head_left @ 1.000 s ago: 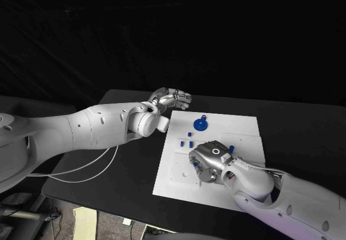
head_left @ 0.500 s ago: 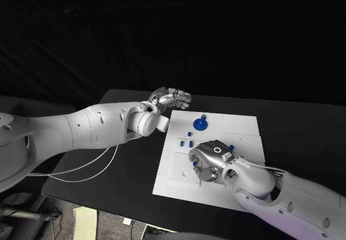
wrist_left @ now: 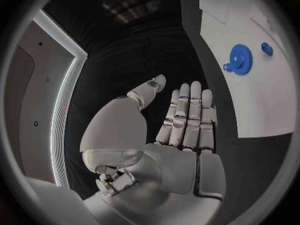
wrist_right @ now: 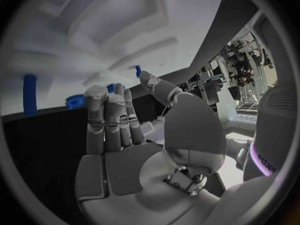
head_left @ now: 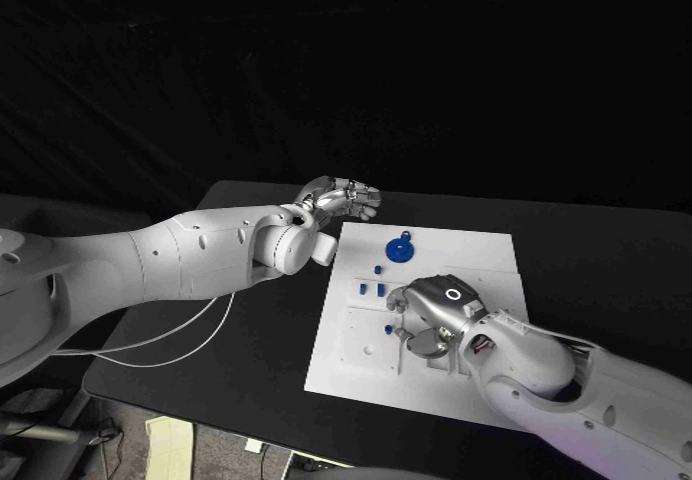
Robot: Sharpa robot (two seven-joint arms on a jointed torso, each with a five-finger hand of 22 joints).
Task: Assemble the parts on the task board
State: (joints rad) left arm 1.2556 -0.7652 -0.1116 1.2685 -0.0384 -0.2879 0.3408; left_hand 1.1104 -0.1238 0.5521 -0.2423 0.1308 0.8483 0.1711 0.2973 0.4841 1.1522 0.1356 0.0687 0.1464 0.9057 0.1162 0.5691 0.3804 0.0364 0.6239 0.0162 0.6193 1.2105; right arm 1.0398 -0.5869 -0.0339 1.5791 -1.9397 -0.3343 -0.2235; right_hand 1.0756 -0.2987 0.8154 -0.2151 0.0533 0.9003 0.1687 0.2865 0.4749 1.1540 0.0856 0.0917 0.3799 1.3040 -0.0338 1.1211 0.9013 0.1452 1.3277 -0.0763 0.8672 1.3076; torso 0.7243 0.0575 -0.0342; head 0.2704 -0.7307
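The white task board lies in the middle of the black table. A blue gear stands near its far edge, and the left wrist view shows this gear too. Small blue pegs stand in the board's left part, with another small blue piece closer to me. My right hand hovers low over the board's middle, fingers curled and holding nothing. In the right wrist view blue pieces lie beyond its fingertips. My left hand is off the board's far left corner, fingers extended, empty.
The black table extends well to the right of the board and also to its left front. My left arm stretches along the board's left side. The board carries raised white blocks and recesses near its front left.
My right hand has shifted a little to the right and away from me over the board, turning at the wrist; more of the board's left part now shows. The left hand has stayed still.
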